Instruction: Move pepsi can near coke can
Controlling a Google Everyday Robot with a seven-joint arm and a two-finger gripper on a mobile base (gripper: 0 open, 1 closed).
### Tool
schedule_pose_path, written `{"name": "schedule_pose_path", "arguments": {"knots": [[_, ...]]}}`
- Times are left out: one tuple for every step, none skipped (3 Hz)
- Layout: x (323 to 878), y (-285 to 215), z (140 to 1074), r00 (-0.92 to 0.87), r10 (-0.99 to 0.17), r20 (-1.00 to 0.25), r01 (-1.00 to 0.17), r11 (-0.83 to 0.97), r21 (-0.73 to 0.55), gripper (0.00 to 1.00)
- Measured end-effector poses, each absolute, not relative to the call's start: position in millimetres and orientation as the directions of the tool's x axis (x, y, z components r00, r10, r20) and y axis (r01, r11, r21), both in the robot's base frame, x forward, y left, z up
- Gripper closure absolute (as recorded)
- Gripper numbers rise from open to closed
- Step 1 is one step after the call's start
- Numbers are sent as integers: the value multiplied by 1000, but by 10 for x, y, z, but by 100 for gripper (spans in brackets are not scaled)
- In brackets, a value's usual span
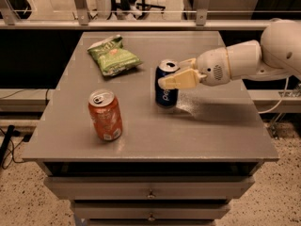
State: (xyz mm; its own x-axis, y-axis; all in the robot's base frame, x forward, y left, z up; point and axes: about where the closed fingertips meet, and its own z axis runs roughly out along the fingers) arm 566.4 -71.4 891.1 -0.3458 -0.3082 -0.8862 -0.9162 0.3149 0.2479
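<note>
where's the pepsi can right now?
Camera view: the pepsi can is upright near the middle of the table, held in the gripper that reaches in from the right edge; the coke can is nearer the front left, the chip bag behind-left.

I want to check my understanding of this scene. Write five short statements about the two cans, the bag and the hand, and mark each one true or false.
1. The hand is closed on the pepsi can near its top. True.
2. The coke can lies on its side. False: it stands upright on the table.
3. The green chip bag lies farther back on the table than both cans. True.
4. The pepsi can touches the coke can. False: there is a clear gap of bare table between them.
5. The arm comes in from the left edge of the picture. False: it comes in from the right edge.
</note>
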Motion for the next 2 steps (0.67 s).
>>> {"name": "schedule_pose_path", "arguments": {"knots": [[5664, -713, 8916, -346, -308, -886, -916, 315, 248, 100], [5664, -712, 8919, -345, -308, -886, -916, 314, 248, 100]]}}
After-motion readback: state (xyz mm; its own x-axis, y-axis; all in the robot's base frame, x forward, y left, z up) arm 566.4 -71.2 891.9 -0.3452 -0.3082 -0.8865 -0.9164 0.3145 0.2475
